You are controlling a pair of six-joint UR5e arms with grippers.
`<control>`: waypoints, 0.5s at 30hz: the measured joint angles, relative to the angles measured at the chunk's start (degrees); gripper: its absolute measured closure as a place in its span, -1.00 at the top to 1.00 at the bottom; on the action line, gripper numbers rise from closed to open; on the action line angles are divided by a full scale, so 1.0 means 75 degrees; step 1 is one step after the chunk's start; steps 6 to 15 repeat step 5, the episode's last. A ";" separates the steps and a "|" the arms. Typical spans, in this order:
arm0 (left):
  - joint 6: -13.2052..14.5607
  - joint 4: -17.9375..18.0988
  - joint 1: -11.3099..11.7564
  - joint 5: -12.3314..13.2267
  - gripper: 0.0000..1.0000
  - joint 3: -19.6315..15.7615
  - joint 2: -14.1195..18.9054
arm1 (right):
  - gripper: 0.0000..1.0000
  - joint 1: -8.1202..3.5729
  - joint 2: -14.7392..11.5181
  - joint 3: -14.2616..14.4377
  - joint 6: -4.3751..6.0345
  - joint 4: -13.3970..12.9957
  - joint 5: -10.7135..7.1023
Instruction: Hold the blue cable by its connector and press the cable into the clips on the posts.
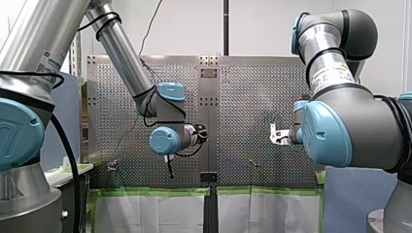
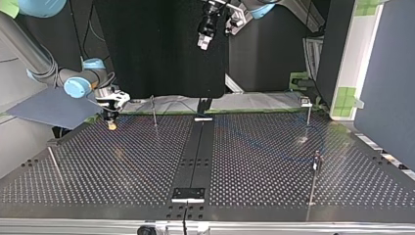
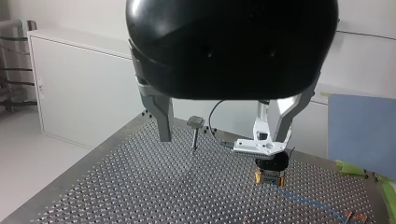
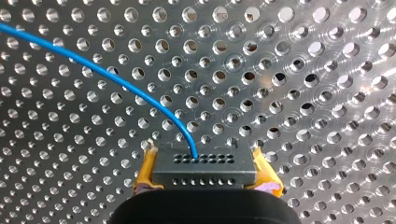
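My right gripper (image 4: 203, 154) is shut on the black connector (image 4: 204, 170), with a yellow pad on either side of it. The blue cable (image 4: 107, 77) leaves the connector and curves away over the perforated table. In the top view my right gripper (image 2: 112, 121) holds the connector low over the table's far left corner. My left gripper (image 3: 223, 138) hangs open and empty high above the table. Below and ahead of it are my right gripper (image 3: 269, 164), the connector (image 3: 269, 177) and the cable (image 3: 306, 201). A clip post (image 3: 194, 132) stands between the left gripper's fingers, further off.
Thin posts stand on the table (image 2: 254, 161): one near my right gripper (image 2: 153, 110), one at the far right (image 2: 308, 113), one at the near right (image 2: 316, 166) and a leaning one at the near left (image 2: 54, 164). A dark strip (image 2: 195, 156) runs down the table's middle.
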 joint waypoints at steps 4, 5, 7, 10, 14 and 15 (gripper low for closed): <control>0.0000 0.0000 0.0000 0.0000 1.00 0.0000 0.0000 | -1.00 0.0000 0.0000 0.0000 0.0000 0.0000 0.0000; 0.0000 0.0000 0.0000 0.0000 1.00 0.0000 0.0000 | -1.00 0.0000 0.0001 0.0000 0.0000 0.0000 0.0000; 0.0000 0.0000 0.0000 0.0000 1.00 0.0000 0.0000 | -1.00 0.0000 0.0001 0.0000 0.0000 0.0000 0.0000; 0.0000 0.0000 0.0000 0.0000 1.00 0.0000 0.0000 | -1.00 0.0000 0.0001 0.0000 0.0000 0.0000 0.0000; 0.0000 0.0000 0.0000 0.0000 1.00 0.0000 0.0000 | -1.00 0.0000 0.0001 0.0000 0.0000 0.0000 0.0000; 0.0000 0.0000 0.0000 0.0000 1.00 0.0000 0.0000 | -1.00 0.0000 0.0001 0.0000 0.0000 0.0000 0.0000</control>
